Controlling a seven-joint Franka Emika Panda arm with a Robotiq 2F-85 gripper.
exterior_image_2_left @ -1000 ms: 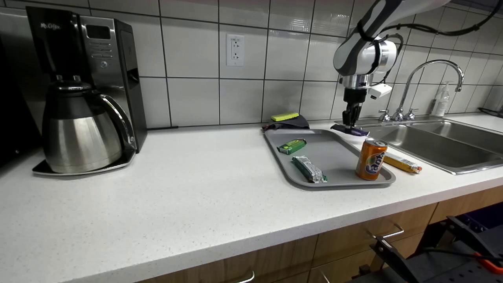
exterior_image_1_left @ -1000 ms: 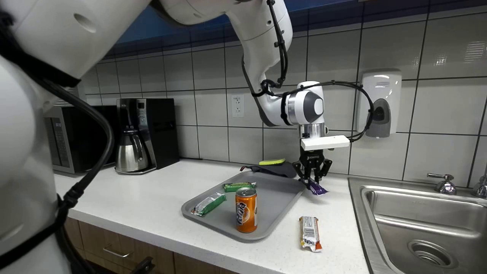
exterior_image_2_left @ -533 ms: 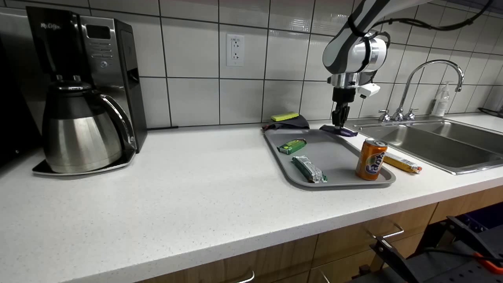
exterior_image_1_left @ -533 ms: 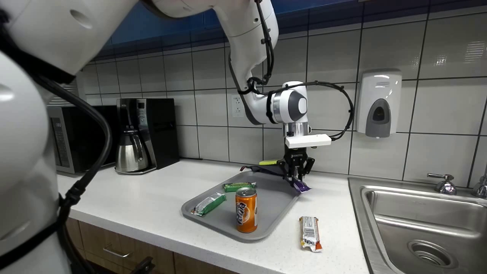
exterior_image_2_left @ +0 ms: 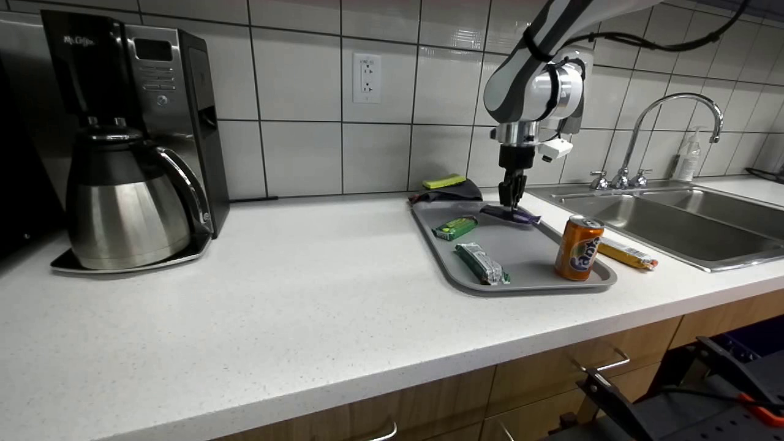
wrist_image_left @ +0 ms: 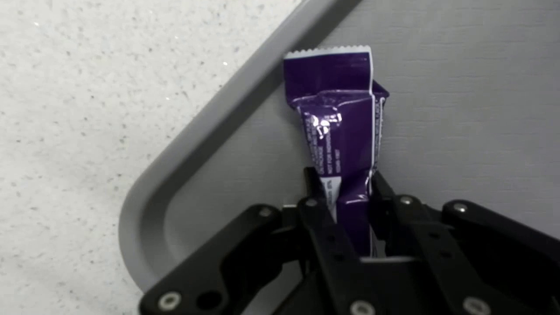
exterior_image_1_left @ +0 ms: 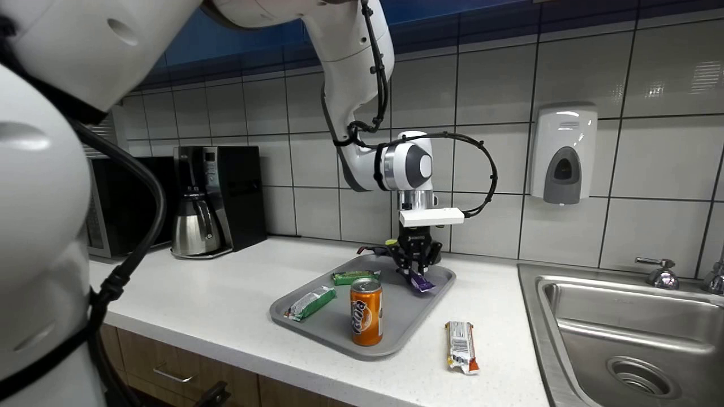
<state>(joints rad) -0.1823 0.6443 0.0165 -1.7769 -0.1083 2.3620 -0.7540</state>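
While the orange can (exterior_image_1_left: 366, 314) stood on the gray tray (exterior_image_1_left: 404, 314), the gripper (wrist_image_left: 344, 186) was pinched around a purple bar (wrist_image_left: 343, 131) — closed down to about the bar's own width. The bar was over the tray near one corner — couldn't really tell from any view if they were touching.

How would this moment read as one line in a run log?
gripper: pinching purple packet | packet: over gray tray, contact unclear | orange can: upright on tray
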